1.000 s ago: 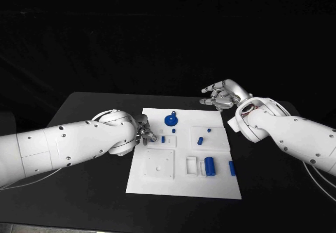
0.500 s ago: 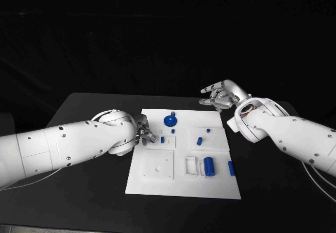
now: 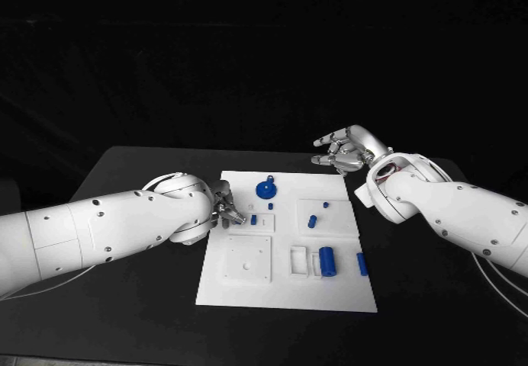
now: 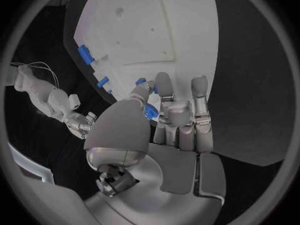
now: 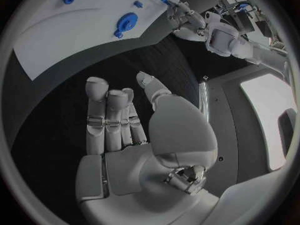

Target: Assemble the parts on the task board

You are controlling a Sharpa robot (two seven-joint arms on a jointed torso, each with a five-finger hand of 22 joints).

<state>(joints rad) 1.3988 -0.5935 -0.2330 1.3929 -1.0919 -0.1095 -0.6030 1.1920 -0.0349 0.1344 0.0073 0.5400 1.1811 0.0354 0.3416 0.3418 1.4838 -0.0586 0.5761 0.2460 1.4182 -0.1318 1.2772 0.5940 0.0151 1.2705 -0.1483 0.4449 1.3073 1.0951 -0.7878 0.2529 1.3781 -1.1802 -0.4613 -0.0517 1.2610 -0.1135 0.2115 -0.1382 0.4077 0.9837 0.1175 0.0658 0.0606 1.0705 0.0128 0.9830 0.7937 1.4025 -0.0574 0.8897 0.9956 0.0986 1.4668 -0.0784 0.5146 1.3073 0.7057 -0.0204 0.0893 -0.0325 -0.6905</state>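
Note:
The white task board lies in the middle of the black table. My left hand is at the board's left edge, and its fingertips pinch a small blue part at a recess there. The left wrist view shows that blue part between the thumb and a finger. My right hand hovers beyond the board's far right corner, fingers apart and holding nothing. In the right wrist view the right hand is open above the table.
On the board lie a round blue part, a small peg, two short blue pieces, a blue cylinder and a blue bar. A white square plate sits at the near left.

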